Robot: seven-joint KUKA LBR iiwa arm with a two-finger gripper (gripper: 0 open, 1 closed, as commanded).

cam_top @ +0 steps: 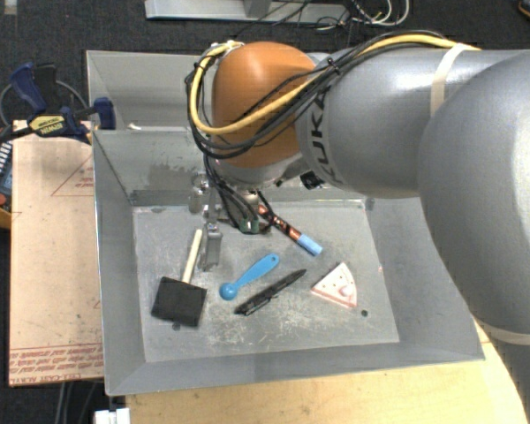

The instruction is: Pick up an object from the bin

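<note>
My gripper [212,251] hangs under the orange wrist cover, low over the left middle of the bin floor. Just to its left lies a cream stick handle [193,254] that ends in a black square block [178,301], like a foam brush. To the gripper's lower right lies a blue plastic spoon [249,276]. A brown pencil-like stick with a blue tip [293,234] lies to its right, partly under the wrist's cables.
A black pen [270,291] lies slantwise beside the spoon. A pink and white wedge [336,287] sits at the right of the floor. The arm covers the bin's right and back right. The left wall slopes close to the brush.
</note>
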